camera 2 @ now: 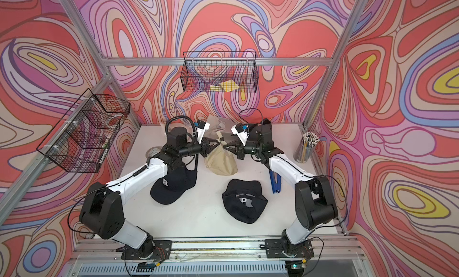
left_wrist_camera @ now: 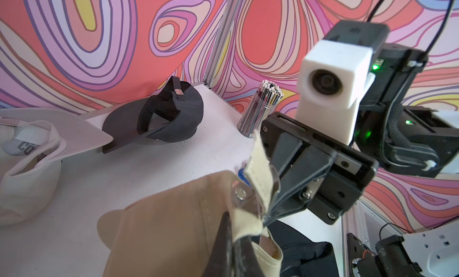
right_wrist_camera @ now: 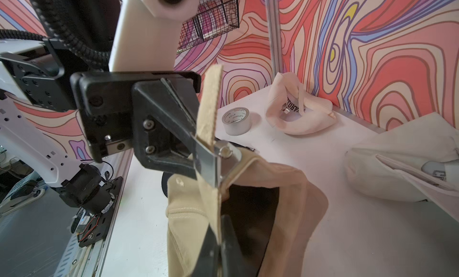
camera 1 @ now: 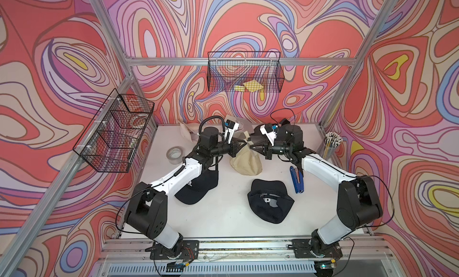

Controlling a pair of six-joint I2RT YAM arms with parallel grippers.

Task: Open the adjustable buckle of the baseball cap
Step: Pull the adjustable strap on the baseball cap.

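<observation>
Looking at the tan baseball cap (camera 1: 246, 161) here, hoisted by its back end toward the rear middle of the surface (camera 1: 223, 218), with the crown sagging down and hanging in the air. Clamped from both sides: by the left pincer (camera 1: 244, 142), squeezed tight on the strap (right_wrist_camera: 211, 106) right at the metal buckle (right_wrist_camera: 224, 150), and by the right pincer (camera 1: 251, 146), pinched closed on that same strap just past it. Basically nose to nose, those two.

Key thing for the next bit: puts the buckle dead between the two pincer tips, touching the left one's fingers, so no real travel needed from either arm. Leaves the strap's long axis roughly upright, loose tail poking straight up past the buckle, with the pincers facing each other sideways across it. Probably calls for pulling apart along that sideways line, or peeling the clasp flap back. Hard to say which from here.

Looks-wise: soft beige cotton, stitched strap with a fuzzy edge, shiny silver clasp with a small round stud, dark inside the crown. Floppy stuff, so likely to slip if tugged crooked. Can't tell whether the clasp flap is lifted.
</observation>
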